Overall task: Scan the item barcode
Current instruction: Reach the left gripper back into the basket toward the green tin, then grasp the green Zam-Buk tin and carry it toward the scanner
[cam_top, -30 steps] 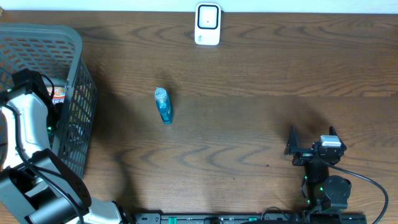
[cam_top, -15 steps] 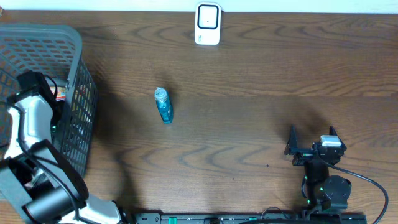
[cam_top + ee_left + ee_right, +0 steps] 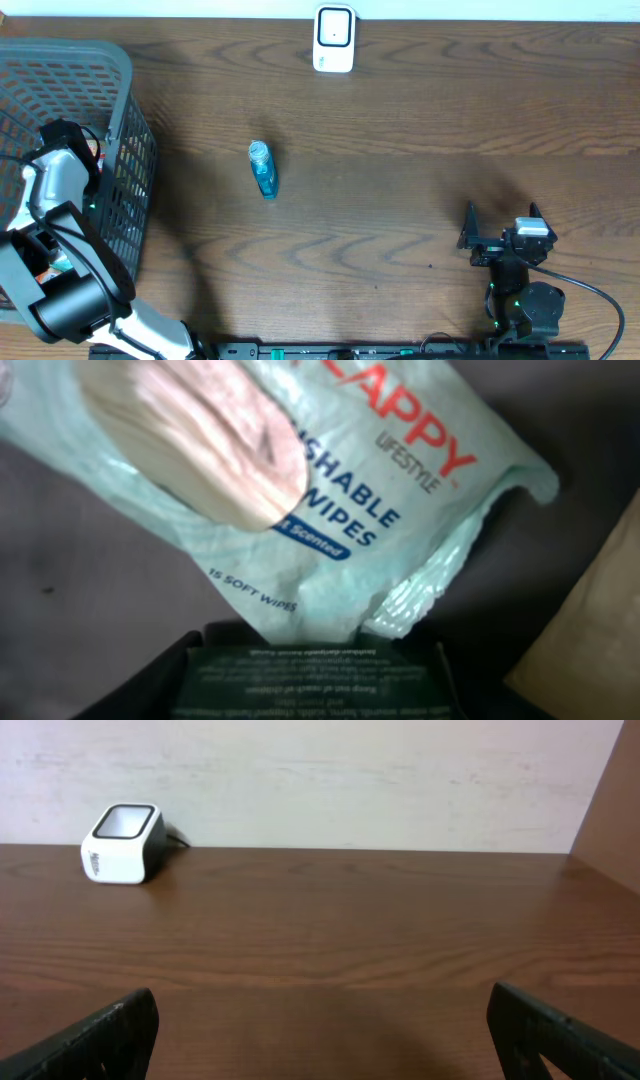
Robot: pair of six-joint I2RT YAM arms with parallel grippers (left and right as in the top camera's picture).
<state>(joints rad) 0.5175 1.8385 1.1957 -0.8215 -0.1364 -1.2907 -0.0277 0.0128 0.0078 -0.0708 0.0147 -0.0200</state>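
Grey basket (image 3: pixel 120 75) around left hand (image 3: pixel 62 135), grip unclear, near wipes pack (image 3: pixel 330 530); right hand (image 3: pixel 502 218) spread

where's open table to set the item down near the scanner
Bare wood between the scanner and the blue bottle, and the wide stretch from the bottle across to the right gripper. Crowded only inside the basket, where the left gripper is over a wipes pack.

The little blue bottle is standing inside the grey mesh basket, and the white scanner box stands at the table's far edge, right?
Not quite. The overhead view shows the small clear blue plastic bottle standing on the brown wooden table, outside the grey plastic mesh basket and apart from it. The white box-shaped scanner does stand at the table's far edge.
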